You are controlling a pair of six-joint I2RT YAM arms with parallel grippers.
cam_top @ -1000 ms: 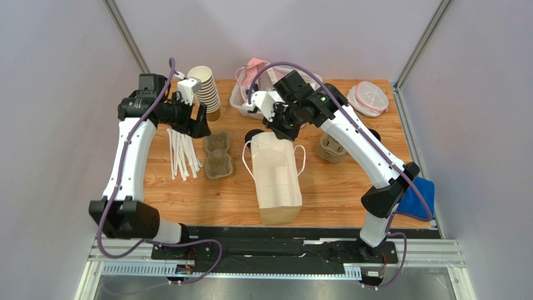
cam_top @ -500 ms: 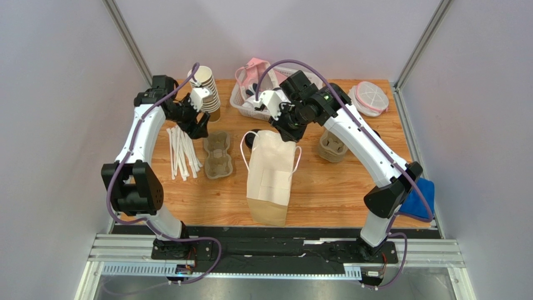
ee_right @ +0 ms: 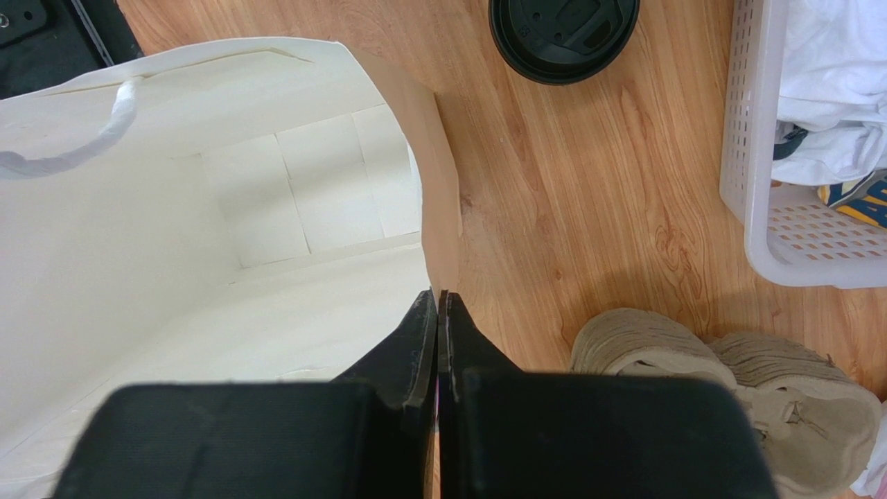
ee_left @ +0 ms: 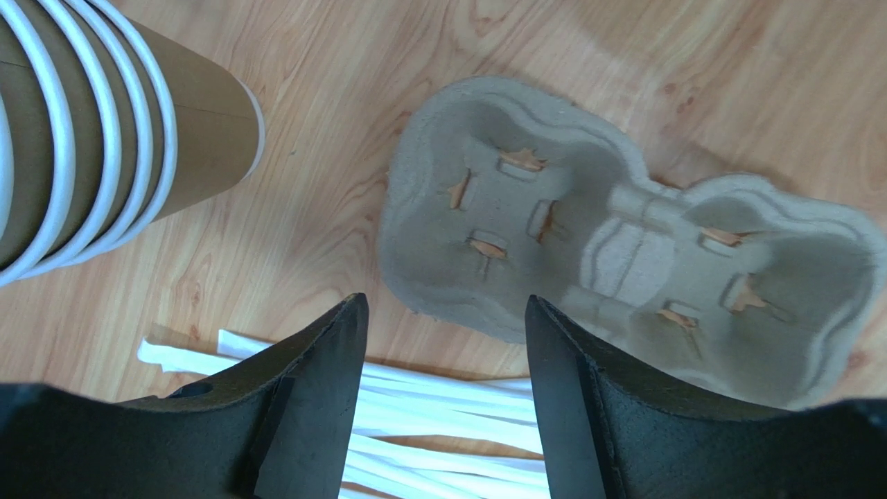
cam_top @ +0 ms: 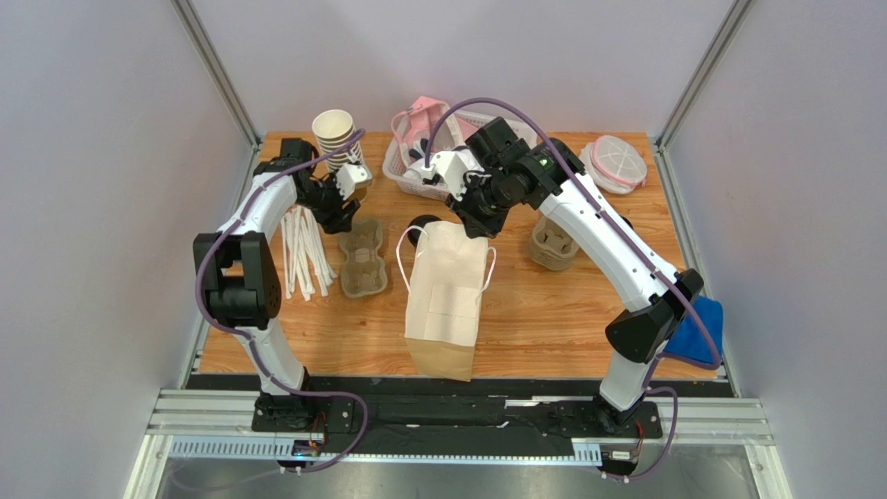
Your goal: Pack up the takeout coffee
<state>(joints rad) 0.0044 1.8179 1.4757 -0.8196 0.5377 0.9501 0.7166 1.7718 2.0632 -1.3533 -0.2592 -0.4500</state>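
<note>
Honestly, the takeout coffee is hard to pin down. A dark round shape (cam_top: 623,221) peeks out from behind the right arm, toward the right edge of the bench beside the stacked carriers (cam_top: 552,247). It may be the cup's lid, but no brown cup body shows, so I cannot confirm it. The black lid (ee_right: 563,31) on the wood just beyond the paper bag (ee_right: 208,208) looks flat and loose, with no cup under it.

The right gripper (ee_right: 438,296) is closed tight, pinching the bag's rim and holding its mouth open. The left gripper (ee_left: 446,307) is partly open and empty. It hovers over the wrapped straws (ee_left: 437,405), close to the pulp cup carrier (ee_left: 625,239) and the stack of lidless cups (ee_left: 94,135) at the far left corner.

A lidded paper cup is likely light, with thin walls that dent under a hard squeeze. The press-fit lid could pop off if lifted by its rim. The better hold is probably across the cup body just below the lid, with gentle pressure and the cup upright as it goes into the bag.
</note>
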